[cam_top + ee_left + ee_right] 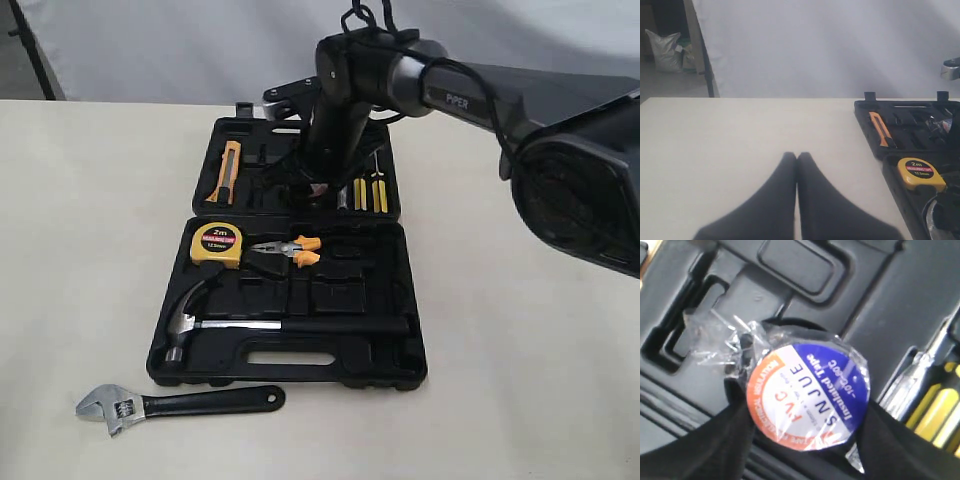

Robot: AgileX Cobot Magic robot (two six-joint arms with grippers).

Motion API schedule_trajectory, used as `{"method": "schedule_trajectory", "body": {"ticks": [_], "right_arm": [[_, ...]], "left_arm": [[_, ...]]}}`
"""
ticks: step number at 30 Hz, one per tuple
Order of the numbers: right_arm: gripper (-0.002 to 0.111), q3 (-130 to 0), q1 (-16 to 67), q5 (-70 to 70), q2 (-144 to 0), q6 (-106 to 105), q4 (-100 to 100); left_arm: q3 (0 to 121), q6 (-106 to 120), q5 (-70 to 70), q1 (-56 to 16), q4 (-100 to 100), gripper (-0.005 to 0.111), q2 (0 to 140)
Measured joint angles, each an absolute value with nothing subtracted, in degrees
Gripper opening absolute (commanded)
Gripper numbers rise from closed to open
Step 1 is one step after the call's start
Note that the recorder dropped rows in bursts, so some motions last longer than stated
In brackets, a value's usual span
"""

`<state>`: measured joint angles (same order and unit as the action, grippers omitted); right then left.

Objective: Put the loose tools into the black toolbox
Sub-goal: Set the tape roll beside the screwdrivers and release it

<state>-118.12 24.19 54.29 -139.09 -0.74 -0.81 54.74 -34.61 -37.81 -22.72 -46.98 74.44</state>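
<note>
Left jaws over table (715,150), backdrop (815,45) perhaps cloth

Quick tally on my screens right now.
I count one toolbox (400,300), one hammer (250,325), one wrench (190,403), one tape roll (807,397), one tape measure (217,243), one pair of pliers (290,250), one orange utility knife (229,170), two yellow-handled screwdrivers (361,195).

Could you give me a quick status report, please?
Left gripper shut, idle. Right gripper gripping tape roll over toolbox. Wrench on table. Nothing blocking.
</note>
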Motion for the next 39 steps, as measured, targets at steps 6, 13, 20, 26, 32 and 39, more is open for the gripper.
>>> {"method": "schedule_trajectory", "body": {"ticks": [6, 13, 20, 26, 32, 39], "right_arm": [[0.000, -118.2, 24.3, 54.1, -139.2, -2.3, -3.0], [0.016, -118.2, 24.3, 54.1, -139.2, -2.1, -3.1], [0.064, -118.2, 24.3, 54.4, -139.2, -1.8, -3.1], [0.071, -118.2, 24.3, 55.9, -137.2, -1.8, -3.7], [0.069, -118.3, 24.4, 53.9, -134.5, -3.1, -3.4], [0.013, -118.3, 24.4, 52.4, -135.0, -4.7, -3.5]], "left_arm": [[54.7, -34.6, -37.8, -22.7, -47.0, 0.001, 74.4], [54.7, -34.6, -37.8, -22.7, -47.0, 0.001, 74.4], [54.7, -34.6, -37.8, -22.7, -47.0, 0.001, 74.4], [54.7, -34.6, -37.8, -22.7, -47.0, 0.001, 74.4], [54.7, -34.6, -37.8, -22.7, -47.0, 0.001, 74.4], [54.7, -34.6, -37.8, -22.7, -47.0, 0.001, 74.4]]}}
